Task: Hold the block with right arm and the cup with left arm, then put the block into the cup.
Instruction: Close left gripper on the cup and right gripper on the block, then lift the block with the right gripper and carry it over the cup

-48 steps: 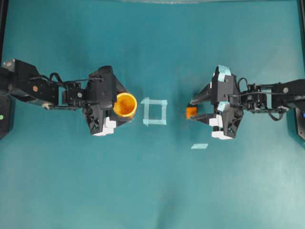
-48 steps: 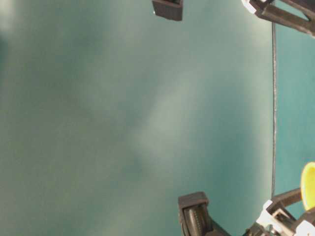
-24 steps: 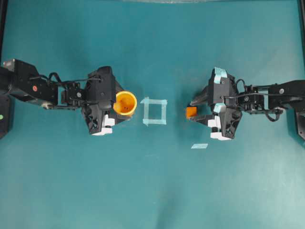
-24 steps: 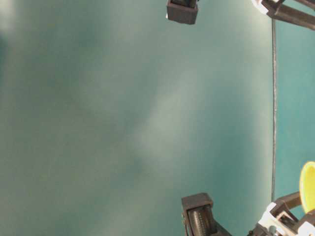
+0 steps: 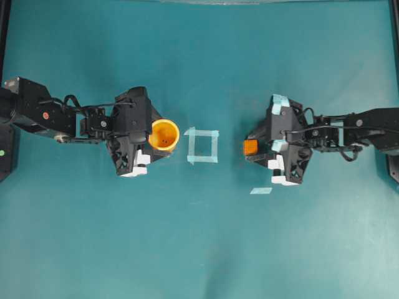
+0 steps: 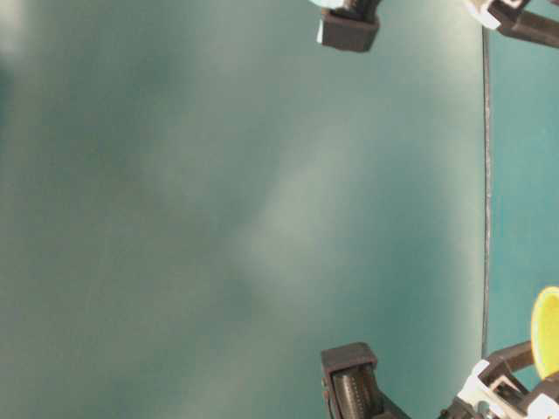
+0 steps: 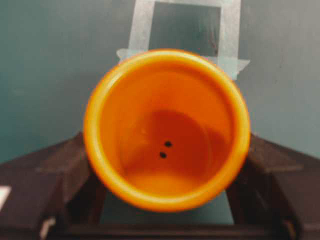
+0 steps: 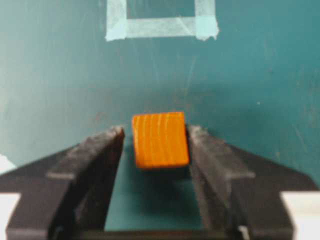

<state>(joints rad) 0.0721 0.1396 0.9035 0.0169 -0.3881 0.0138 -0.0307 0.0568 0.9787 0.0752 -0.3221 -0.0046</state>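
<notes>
Left wrist view, fingers (image 7: 165,210) grasping cup (image 7: 166,127), block (image 8: 160,140) between right fingers (image 8: 95,150), contact unclear.

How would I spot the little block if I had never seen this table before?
Start at the pale tape square in the middle of the teal table. To its right, in the overhead view, the block sits between the right gripper fingers. It is a small orange cube, unlike the round cup.
</notes>
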